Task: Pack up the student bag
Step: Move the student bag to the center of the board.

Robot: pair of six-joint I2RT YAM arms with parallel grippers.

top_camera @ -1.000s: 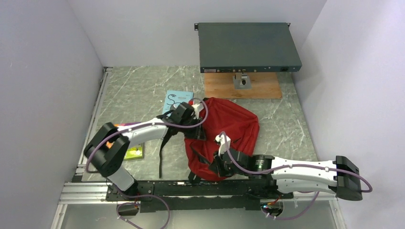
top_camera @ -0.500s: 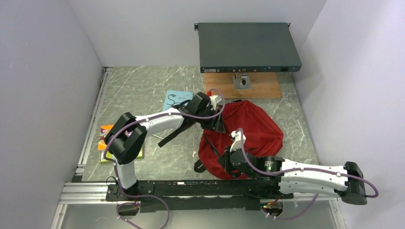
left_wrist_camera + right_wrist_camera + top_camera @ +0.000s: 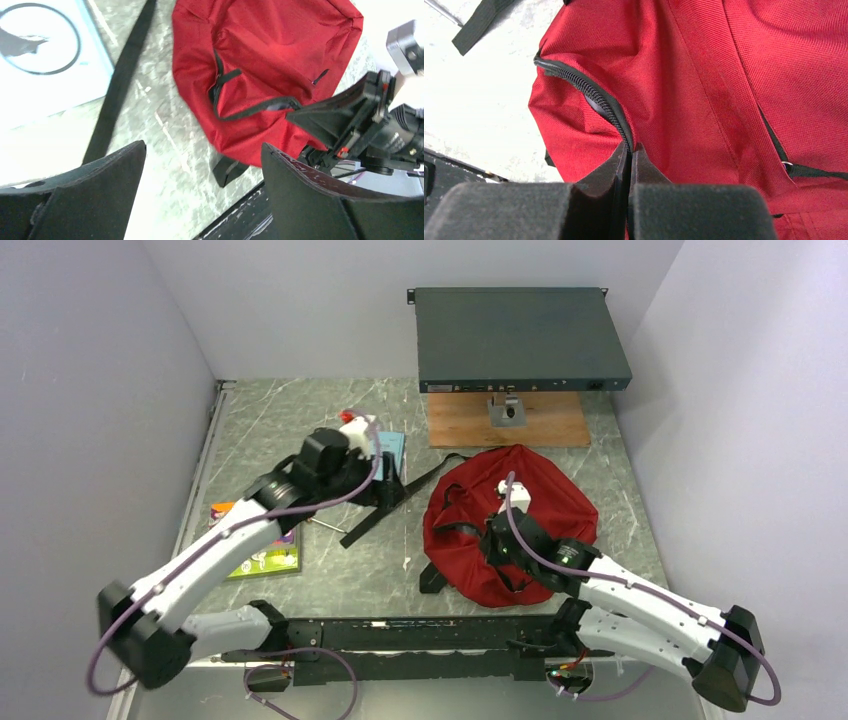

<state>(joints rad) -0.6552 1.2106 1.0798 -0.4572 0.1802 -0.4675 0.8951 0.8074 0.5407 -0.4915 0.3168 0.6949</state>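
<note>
While the student bag (image 3: 520, 510) lies on the marble-patterned table just on the near side of the wooden board (image 3: 508, 420), note it is slumped into a nearly round red heap. You cannot read a clear long axis from the top view. Its black zipper trim (image 3: 589, 95) sits on the side away from the board, toward the arm bases. One long black strap (image 3: 400, 495) runs out flat from the bag, slanting to the near left of the board.

Your right gripper (image 3: 630, 147) is over the heap. Its pads are pressed together, pinching the zipper edge of the bag.

Your left gripper (image 3: 202, 150) hangs to the near left of the board, above the strap. Its jaws are spread wide with nothing between them.

A light blue book (image 3: 388, 445) lies left of the board, partly under the left arm.
</note>
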